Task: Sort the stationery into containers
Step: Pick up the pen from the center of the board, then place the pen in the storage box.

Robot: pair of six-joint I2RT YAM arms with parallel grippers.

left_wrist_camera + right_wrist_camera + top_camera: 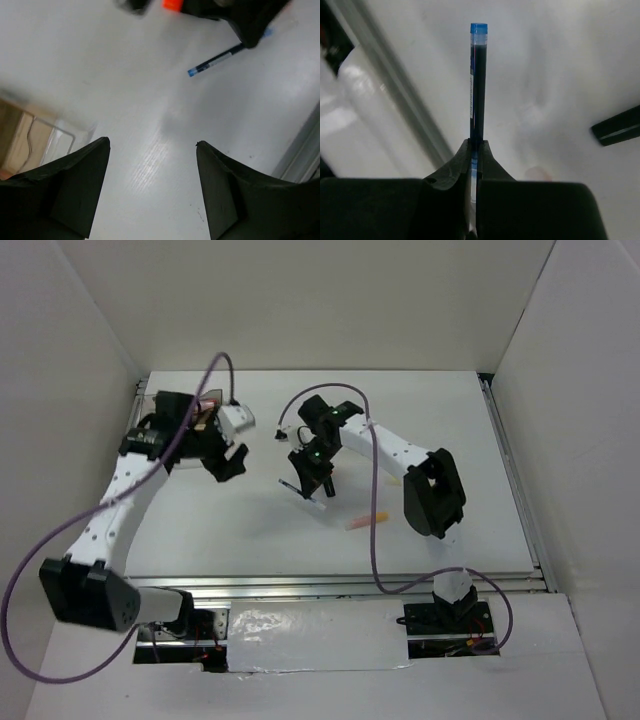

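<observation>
The white table (440, 420) is carrying both arms inside a pale enclosure. Near its centre the right gripper (473, 150) is pinching the blue-capped pen (477, 85) near its middle, with the long axis lying across the fingers. In the top view the organiser tray (60, 140) is lying at about ten o'clock from it. The left gripper (152, 145) is hanging spread and empty between them, nearer the tray.

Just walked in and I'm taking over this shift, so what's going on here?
The right gripper is shut on a slim dark pen with a blue cap, over the white table. The left gripper is open and empty, hovering near the clear plastic organiser tray. A yellow-pink marker lies loose on the table, not yet sorted.
</observation>
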